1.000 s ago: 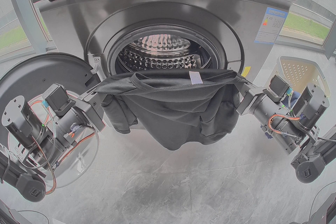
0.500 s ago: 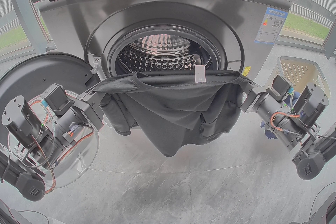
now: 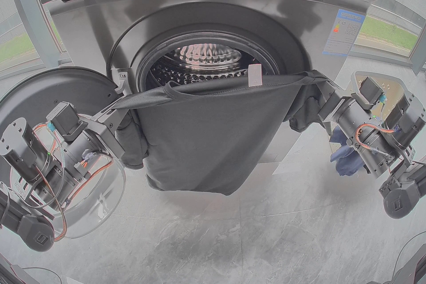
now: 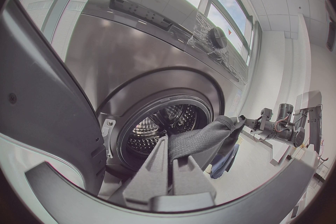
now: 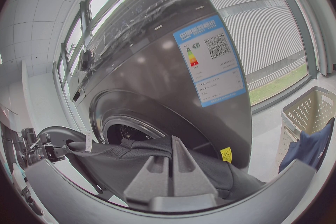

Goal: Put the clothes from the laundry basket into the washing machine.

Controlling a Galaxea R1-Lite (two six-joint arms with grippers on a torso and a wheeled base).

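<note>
A black garment [image 3: 213, 129] with a white tag hangs stretched between both grippers, just in front of the washing machine's open drum [image 3: 204, 61]. My left gripper [image 3: 116, 106] is shut on its left edge, near the door hinge. At the right side of the opening, my right gripper [image 3: 320, 81] is shut on its right edge. The left wrist view has the fingers pinching the black garment [image 4: 196, 139] at my left gripper [image 4: 170, 154]. In the right wrist view the black garment [image 5: 147, 146] is pinched in my right gripper [image 5: 171, 147]. The laundry basket [image 3: 384, 92] stands at the right with blue cloth [image 3: 346, 156] hanging over it.
The machine's round door [image 3: 49, 98] is swung open at the left, behind my left arm. Grey tiled floor [image 3: 248, 236] lies free in front. The laundry basket [image 5: 308, 112] holds a blue garment [image 5: 308, 149] beside the machine's right side.
My right gripper has lifted the garment and spread it wider. Its top edge now crosses the drum opening higher up, and the cloth hangs flatter.
</note>
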